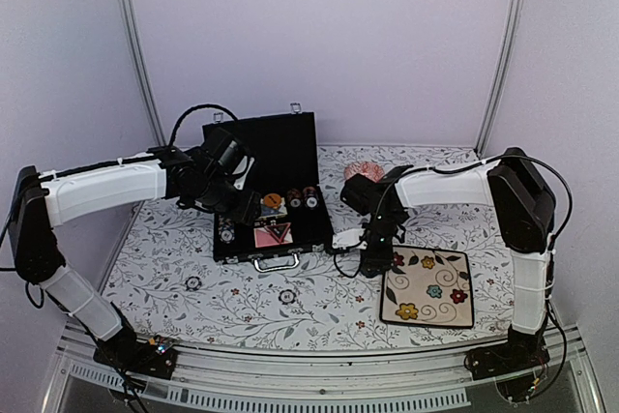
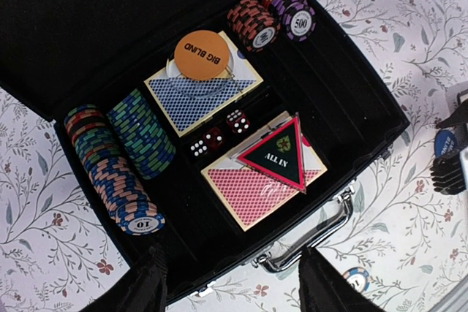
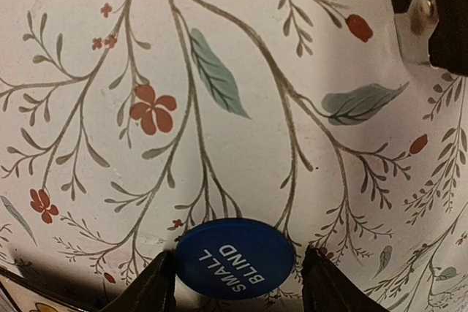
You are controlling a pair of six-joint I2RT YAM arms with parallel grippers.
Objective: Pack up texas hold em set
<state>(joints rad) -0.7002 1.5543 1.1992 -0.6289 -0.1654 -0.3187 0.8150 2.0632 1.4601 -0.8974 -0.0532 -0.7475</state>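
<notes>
- Tablecloth, white with a leaf-and-flower print, covers the table across the lower half of the top view.
- Black briefcase-style case sits at centre frame, lid upright at the back, silver handle on its front edge.
- Left gripper hangs over the case's front edge with its jaws spread wide and nothing between them.
- Right gripper points down at the cloth just right of the case. Jaws are a little over half open around the blue SMALL BLIND button, pads at its rim; cannot tell whether they actually clamp it.
- Cream square plate with flowers lies at lower right, near the right gripper.
- Pink patterned bowl stands behind the right arm, partly hidden.
- Inside the case: chip rows fill the left slots, and two short chip stacks sit at upper right.
- Blue-backed deck lies in the middle with the orange BIG BLIND button on top.
- Red-backed deck lies below it with the triangular ALL IN marker on top.
- Dice sit in the slot between the decks.
- Loose chip rests on the cloth just in front of the handle.
</notes>
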